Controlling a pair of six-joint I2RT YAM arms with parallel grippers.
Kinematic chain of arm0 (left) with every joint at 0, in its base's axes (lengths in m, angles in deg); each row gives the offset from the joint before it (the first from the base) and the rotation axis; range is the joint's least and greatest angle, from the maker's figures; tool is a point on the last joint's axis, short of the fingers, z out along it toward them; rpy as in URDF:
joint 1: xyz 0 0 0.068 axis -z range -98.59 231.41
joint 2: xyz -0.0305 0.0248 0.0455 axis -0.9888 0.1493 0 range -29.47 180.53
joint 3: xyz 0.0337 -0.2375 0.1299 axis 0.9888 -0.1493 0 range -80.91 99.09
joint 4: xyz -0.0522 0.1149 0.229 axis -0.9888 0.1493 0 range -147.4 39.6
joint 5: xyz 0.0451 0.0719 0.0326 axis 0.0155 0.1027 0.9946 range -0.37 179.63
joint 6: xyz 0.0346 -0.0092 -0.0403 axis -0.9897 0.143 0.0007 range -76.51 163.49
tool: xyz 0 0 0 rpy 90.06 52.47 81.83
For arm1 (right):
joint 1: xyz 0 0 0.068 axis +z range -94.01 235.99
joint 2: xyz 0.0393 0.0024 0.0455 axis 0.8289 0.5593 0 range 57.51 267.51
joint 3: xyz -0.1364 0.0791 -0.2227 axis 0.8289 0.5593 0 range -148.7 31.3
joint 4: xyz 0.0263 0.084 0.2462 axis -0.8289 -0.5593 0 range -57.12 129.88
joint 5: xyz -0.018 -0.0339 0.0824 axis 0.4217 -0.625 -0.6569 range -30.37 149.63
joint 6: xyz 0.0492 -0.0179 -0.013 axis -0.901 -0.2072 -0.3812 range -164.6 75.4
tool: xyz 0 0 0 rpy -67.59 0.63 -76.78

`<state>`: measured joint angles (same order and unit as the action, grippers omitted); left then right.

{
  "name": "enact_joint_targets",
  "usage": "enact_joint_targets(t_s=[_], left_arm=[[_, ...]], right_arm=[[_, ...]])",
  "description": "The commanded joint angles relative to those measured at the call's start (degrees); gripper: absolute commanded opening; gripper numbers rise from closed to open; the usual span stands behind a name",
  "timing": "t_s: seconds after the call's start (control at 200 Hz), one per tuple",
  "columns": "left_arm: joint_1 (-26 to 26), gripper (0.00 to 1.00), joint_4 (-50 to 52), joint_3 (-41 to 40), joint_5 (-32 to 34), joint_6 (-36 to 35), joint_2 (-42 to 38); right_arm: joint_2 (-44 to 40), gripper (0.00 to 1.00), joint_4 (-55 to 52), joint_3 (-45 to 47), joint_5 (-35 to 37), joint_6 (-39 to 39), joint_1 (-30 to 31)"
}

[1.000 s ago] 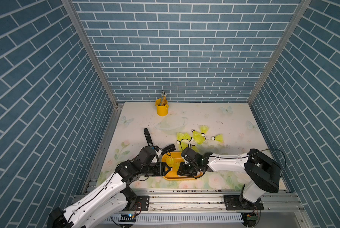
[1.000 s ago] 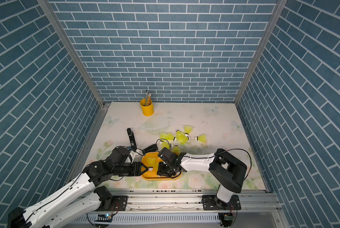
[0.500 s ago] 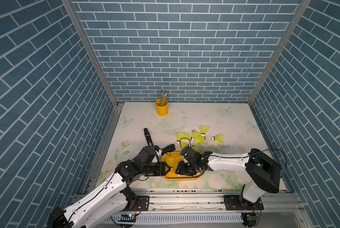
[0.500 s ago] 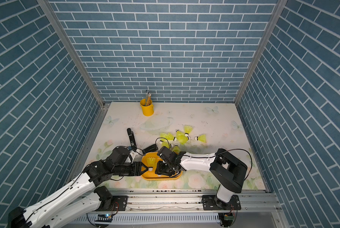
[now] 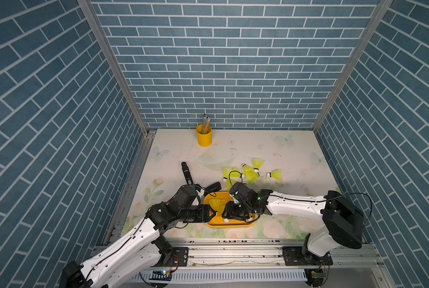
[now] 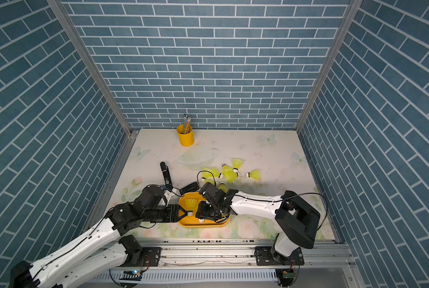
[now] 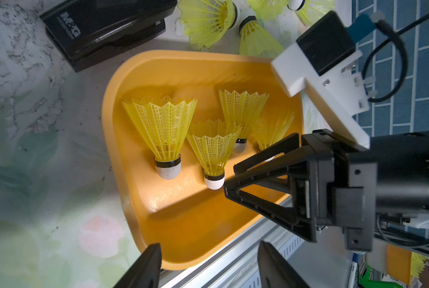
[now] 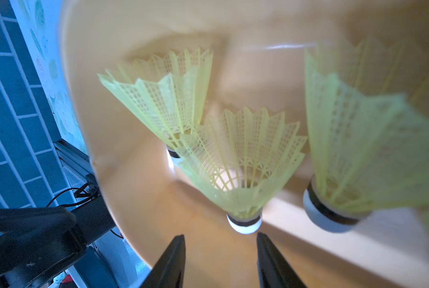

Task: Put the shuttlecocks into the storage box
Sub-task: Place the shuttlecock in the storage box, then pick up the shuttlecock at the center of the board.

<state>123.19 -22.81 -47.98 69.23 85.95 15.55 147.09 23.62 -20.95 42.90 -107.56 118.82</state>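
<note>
The right end effector hung low over the box with its jaws parted and nothing between them, and the white tip of one shuttlecock lay just beyond its fingertips. The left end effector sat at the end of the box nearer the left arm, its jaws also apart and gripping nothing. Four shuttlecocks lay inside the box, which rested at the near edge of the desk between the two arms, while loose shuttlecocks lay clustered on the desk just behind it.
</note>
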Motion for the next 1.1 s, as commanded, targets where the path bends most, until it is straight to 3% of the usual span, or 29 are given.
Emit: enact_joint_targets(t_s=[0.0, 0.295, 0.545, 0.815, 1.095], left_arm=[[0.5, 0.68, -0.5, 1.5, 1.0, 0.2, 0.0], [0.8, 0.68, -1.9, 7.0, 1.4, 0.5, 2.9], [0.8, 0.68, -6.3, 15.5, 0.9, -3.4, 13.7], [0.5, 0.69, -9.7, 30.0, 0.7, -10.4, 31.3], [0.1, 0.69, -11.2, 42.8, -0.6, -13.6, 44.9]], right_arm=[[-2.7, 0.5, -5.5, -2.7, 3.2, 2.0, -0.1], [-6.6, 0.49, -14.9, -9.0, 12.1, 4.7, -2.1], [-9.2, 0.47, -17.7, -12.5, 19.8, 4.6, -12.9], [-9.4, 0.47, -17.0, -13.8, 27.8, -3.6, -24.0], [-4.1, 0.49, -19.1, -15.3, 35.3, -15.4, -30.4]])
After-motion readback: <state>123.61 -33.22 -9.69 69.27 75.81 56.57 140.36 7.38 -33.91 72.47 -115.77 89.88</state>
